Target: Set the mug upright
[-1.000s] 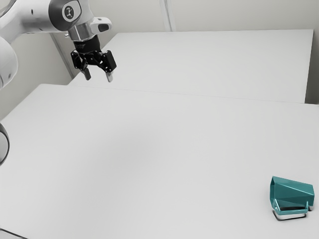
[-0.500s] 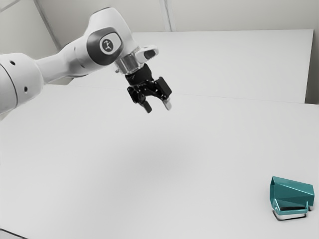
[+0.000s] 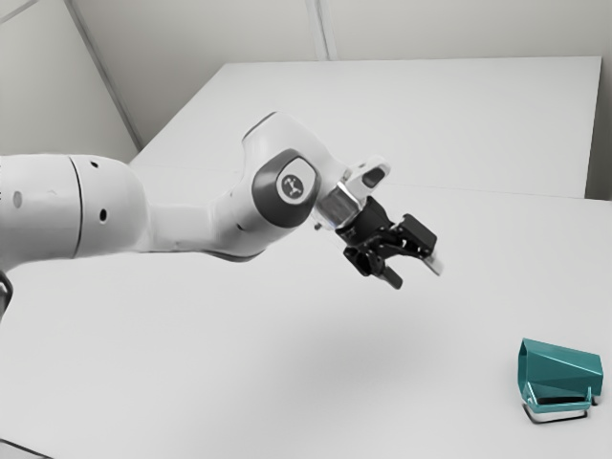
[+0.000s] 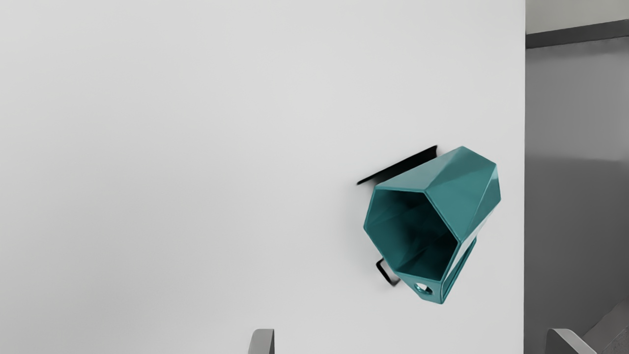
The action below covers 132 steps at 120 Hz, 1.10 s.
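Black gripper (image 3: 416,273) tilts downward above the table (image 3: 239,373).

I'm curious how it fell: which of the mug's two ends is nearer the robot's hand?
The open end of the mug: it faces back toward the hand, whereas the opposite end points away, toward the table's edge.
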Tool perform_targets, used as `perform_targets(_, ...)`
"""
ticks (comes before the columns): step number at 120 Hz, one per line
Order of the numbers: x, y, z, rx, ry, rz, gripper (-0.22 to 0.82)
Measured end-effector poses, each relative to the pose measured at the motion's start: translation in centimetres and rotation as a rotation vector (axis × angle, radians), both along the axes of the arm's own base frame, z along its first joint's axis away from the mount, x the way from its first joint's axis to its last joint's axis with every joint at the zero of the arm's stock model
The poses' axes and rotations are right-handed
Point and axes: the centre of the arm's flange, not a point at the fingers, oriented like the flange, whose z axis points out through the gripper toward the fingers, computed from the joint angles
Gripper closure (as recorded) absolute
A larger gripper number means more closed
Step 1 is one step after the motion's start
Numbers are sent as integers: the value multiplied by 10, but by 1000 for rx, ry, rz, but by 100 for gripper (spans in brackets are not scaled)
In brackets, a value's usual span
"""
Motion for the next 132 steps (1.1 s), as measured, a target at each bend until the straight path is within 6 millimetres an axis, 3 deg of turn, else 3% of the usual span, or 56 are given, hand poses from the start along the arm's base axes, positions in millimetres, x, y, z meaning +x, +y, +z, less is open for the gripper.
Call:
perform_targets(8,-11,-19,-5,-22,-4,4,0)
perform_targets(26,-26,-58,-45,-62,40,26,0)
perform_targets(58,-30,-78,-78,-101,97,98,0)
perform_targets(80,-18,-105,-86,-141,78,126,0)
perform_targets(92,-24,-119,-95,-154,86,136,0)
perform_targets(118,-18,-121,-126,-234,168,245,0)
perform_targets(132,-20,-129,-132,-274,174,255,0)
